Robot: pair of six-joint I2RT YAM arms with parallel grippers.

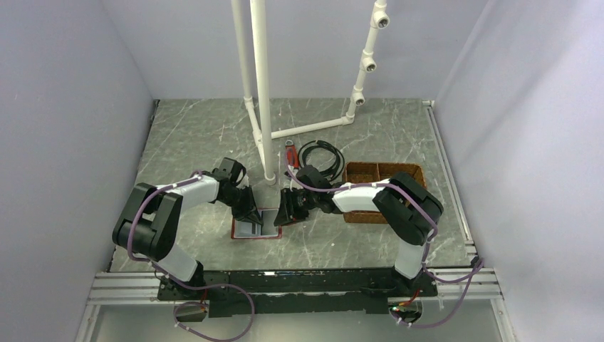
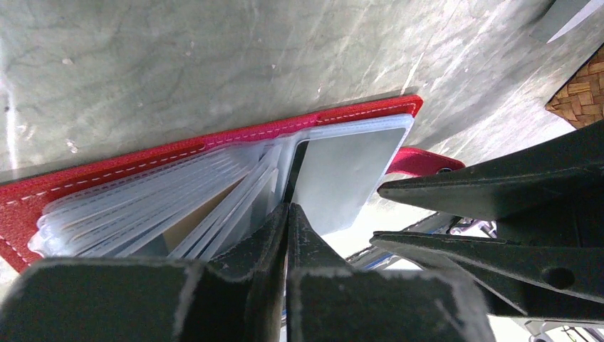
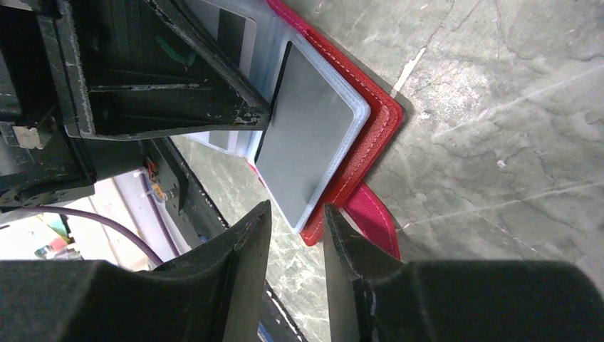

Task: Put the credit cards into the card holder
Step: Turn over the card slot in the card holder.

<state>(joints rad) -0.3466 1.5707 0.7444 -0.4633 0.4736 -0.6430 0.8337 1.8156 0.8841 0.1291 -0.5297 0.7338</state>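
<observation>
Left jaws pinched over card holder (image 2: 178,192), right jaws parted beside edge

The white-and-black left arm (image 1: 192,192) and its twin, the right arm (image 1: 360,196), both have purple cables looped along them and fold in toward the middle with elbows out wide, so the wrists sit nearly nose to nose. The black two-finger left gripper (image 2: 288,210) tilts down with its fingers (image 2: 267,242) squeezed flat together, tips touching. The matching black right gripper (image 3: 298,214) sits just beside it, pointing down too, its fingers (image 3: 242,249) parted by only a narrow gap.
</observation>
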